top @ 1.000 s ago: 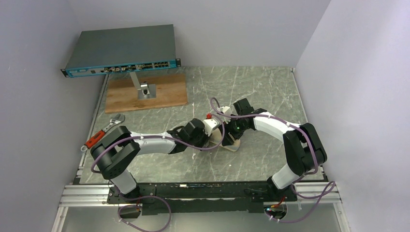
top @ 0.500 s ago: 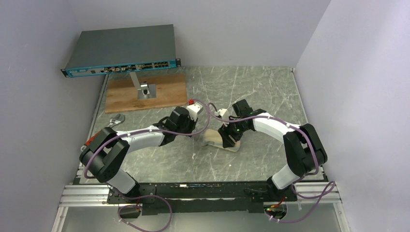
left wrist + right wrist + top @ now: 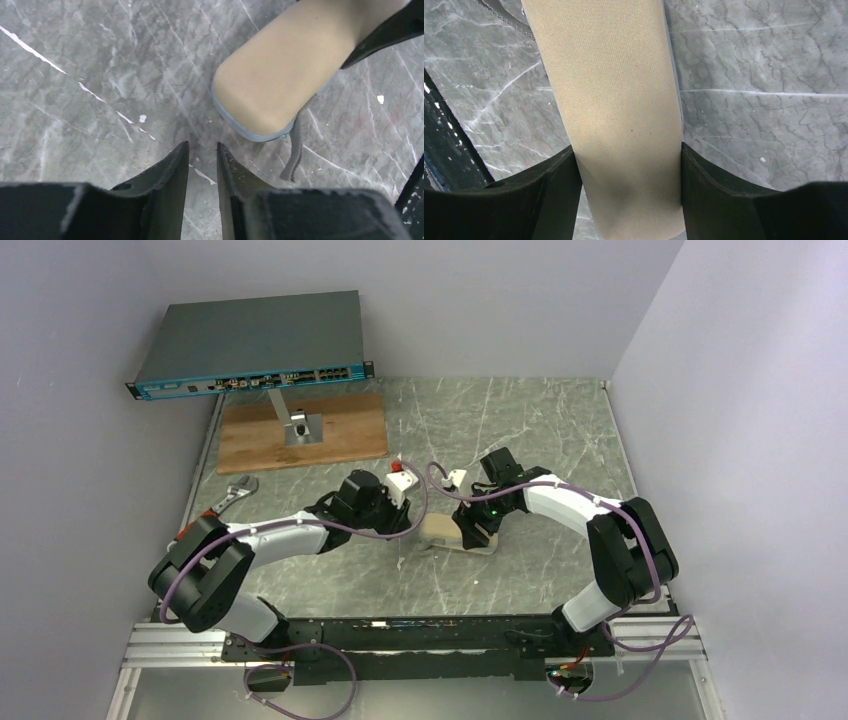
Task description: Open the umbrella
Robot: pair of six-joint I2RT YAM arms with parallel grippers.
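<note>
Wooden board [image 3: 303,431] and wrench [image 3: 232,494] lie apart from umbrella [image 3: 442,531]

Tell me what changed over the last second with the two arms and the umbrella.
The left gripper backed away from the umbrella toward the robot's left. Its jaws now stand slightly apart and empty, just short of the bundle's end. The right gripper stays clamped across the umbrella, which is still bundled on the table.
</note>
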